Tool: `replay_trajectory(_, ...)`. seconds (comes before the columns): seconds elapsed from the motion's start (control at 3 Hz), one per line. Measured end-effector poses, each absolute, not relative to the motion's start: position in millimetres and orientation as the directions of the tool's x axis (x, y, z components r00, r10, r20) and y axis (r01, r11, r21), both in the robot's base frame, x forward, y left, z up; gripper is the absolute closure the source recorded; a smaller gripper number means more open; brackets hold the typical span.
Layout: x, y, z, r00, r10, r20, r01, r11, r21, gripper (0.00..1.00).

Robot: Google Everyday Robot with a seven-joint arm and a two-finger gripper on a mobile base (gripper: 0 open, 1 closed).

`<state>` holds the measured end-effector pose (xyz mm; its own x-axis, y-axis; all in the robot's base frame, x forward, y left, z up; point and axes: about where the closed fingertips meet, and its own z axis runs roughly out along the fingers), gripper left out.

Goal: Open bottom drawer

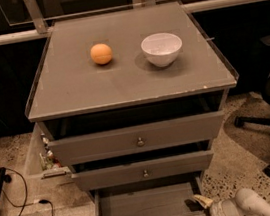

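Bottom drawer point(144, 205): lowest of the three grey drawers, pulled well out, far further than the two above it. The inside is in plain view: flat grey floor, low grey side walls. The drawer sits square to the cabinet, not skewed. The front panel sits at the frame's bottom edge, with only its top rim showing. Gripper point(203, 202): at the drawer's right front corner, inside the right wall and just behind the front panel.
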<state>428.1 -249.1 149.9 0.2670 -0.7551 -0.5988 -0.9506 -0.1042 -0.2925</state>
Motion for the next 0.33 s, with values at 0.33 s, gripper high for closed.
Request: replay_trajectory(0.33,428.1,-249.1,149.9,0.267,-0.755,-0.599,-0.951,-0.104,-0.292,0.0)
